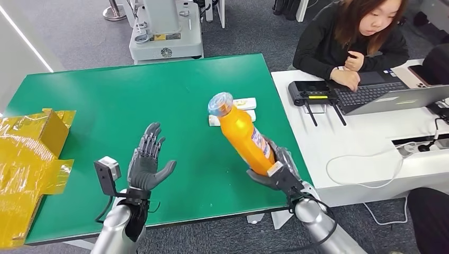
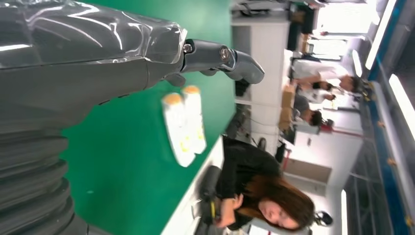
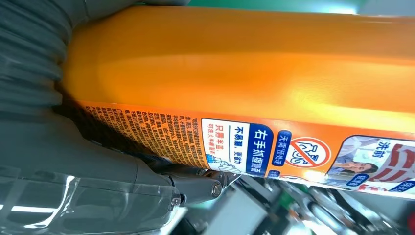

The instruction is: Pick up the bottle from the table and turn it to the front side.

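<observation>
Right hand [image 1: 278, 172] grasping orange bottle [image 1: 244, 135] by its base end, fingers [image 1: 283, 156] wrapped around lower body. Bottle lifted clear of green surface [image 1: 132, 106], tilted, blue cap [image 1: 220, 103] pointing up and away toward far side. Printed label strip [image 1: 259, 142] along bottle's right flank in head view; same label with small text and icons running along bottle [image 3: 235, 63] in right wrist view, finger [image 3: 195, 188] pressed just under label edge.

Left hand [image 1: 145, 161] released, holding nothing, fingers [image 1: 151, 138] spread and pointing forward, palm raised above surface, well apart from bottle. Left wrist view: fingers [image 2: 222, 58] extended over green surface [image 2: 122, 171].

Two small white packs [image 1: 235, 111] lying side by side on surface, just behind bottle cap in head view; in left wrist view same packs [image 2: 185, 125] with orange ends, touching each other.

Yellow carton [image 1: 29, 159] with glossy wrap at left edge of surface.

White desk [image 1: 365, 143] adjoining on right: laptop [image 1: 386, 95], black box with antennas [image 1: 312, 92], white cable [image 1: 365, 169]. Person in black top [image 1: 349, 42] seated behind desk, hands at keyboard. Grey machine base [image 1: 164, 32] beyond far edge of surface.
</observation>
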`<state>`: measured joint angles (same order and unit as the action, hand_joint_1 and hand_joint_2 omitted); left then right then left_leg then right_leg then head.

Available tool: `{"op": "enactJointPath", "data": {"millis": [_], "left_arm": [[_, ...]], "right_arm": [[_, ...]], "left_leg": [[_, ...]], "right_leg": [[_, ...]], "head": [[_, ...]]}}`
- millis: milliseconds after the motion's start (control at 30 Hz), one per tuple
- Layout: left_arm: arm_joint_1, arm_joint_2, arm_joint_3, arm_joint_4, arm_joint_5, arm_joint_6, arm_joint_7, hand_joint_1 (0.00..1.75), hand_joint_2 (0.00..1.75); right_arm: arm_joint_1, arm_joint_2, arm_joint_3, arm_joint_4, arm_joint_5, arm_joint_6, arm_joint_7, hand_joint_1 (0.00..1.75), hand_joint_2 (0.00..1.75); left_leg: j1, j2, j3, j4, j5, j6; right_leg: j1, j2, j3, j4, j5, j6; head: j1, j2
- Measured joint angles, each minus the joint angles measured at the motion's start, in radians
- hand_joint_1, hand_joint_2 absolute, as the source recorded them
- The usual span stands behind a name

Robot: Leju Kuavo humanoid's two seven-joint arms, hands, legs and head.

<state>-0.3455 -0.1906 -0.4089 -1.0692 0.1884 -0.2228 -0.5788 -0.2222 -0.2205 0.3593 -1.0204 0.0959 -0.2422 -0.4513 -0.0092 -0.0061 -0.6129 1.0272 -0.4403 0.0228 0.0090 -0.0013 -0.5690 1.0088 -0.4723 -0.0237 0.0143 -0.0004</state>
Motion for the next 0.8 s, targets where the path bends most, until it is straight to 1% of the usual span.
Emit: {"op": "enactJointPath", "data": {"millis": [167, 300, 467, 533, 633, 733, 800], "left_arm": [[-0.083, -0.002, 0.016, -0.023, 0.005, -0.072, 0.037, 0.00, 1.75], [-0.158, -0.007, 0.021, -0.029, 0.014, -0.108, 0.067, 0.00, 1.75], [-0.217, -0.011, 0.024, -0.027, 0.019, -0.123, 0.083, 0.00, 1.75], [-0.258, -0.017, 0.024, -0.018, 0.019, -0.124, 0.091, 0.00, 1.75], [-0.335, -0.037, 0.024, 0.012, 0.027, -0.128, 0.102, 0.00, 1.75], [-0.387, -0.056, 0.024, 0.061, 0.055, -0.142, 0.108, 0.00, 1.75], [-0.414, -0.066, 0.024, 0.102, 0.085, -0.158, 0.109, 0.00, 1.75]], "right_arm": [[-0.144, 0.037, -0.019, 0.065, 0.014, 0.018, -0.021, 1.75, 1.75], [-0.269, 0.082, -0.019, 0.145, 0.053, 0.031, -0.018, 1.75, 1.75], [-0.360, 0.133, -0.011, 0.212, 0.085, 0.041, -0.012, 1.75, 1.75], [-0.406, 0.167, 0.003, 0.254, 0.111, 0.049, 0.001, 1.75, 1.75], [-0.470, 0.234, 0.032, 0.313, 0.154, 0.060, 0.023, 1.75, 1.75], [-0.502, 0.287, 0.063, 0.353, 0.177, 0.052, 0.032, 1.75, 1.75], [-0.513, 0.311, 0.075, 0.370, 0.186, 0.043, 0.037, 1.75, 1.75]], "left_leg": [[0.000, 0.000, 0.000, 0.000, 0.001, 0.000], [0.000, 0.000, 0.000, 0.000, 0.002, -0.001], [0.000, 0.000, -0.002, 0.000, 0.002, -0.001], [0.000, 0.000, -0.006, 0.000, 0.003, -0.003], [0.000, 0.002, -0.009, 0.001, 0.005, -0.004], [0.001, 0.001, -0.009, 0.001, 0.005, -0.004], [0.001, 0.000, -0.009, 0.001, 0.005, -0.004]], "right_leg": [[0.000, 0.000, -0.001, 0.001, 0.001, 0.000], [0.000, 0.000, -0.001, 0.001, 0.001, 0.000], [0.000, 0.000, -0.003, 0.002, 0.001, 0.000], [0.000, 0.001, -0.008, 0.004, 0.002, -0.001], [0.000, 0.003, -0.012, 0.004, 0.004, -0.002], [0.000, 0.002, -0.012, 0.004, 0.004, -0.002], [0.000, 0.002, -0.012, 0.004, 0.004, -0.003]], "head": [[0.000, 0.000], [0.000, 0.000], [0.000, 0.000], [0.000, 0.000], [0.000, 0.000], [0.000, 0.000], [0.000, 0.000]]}}
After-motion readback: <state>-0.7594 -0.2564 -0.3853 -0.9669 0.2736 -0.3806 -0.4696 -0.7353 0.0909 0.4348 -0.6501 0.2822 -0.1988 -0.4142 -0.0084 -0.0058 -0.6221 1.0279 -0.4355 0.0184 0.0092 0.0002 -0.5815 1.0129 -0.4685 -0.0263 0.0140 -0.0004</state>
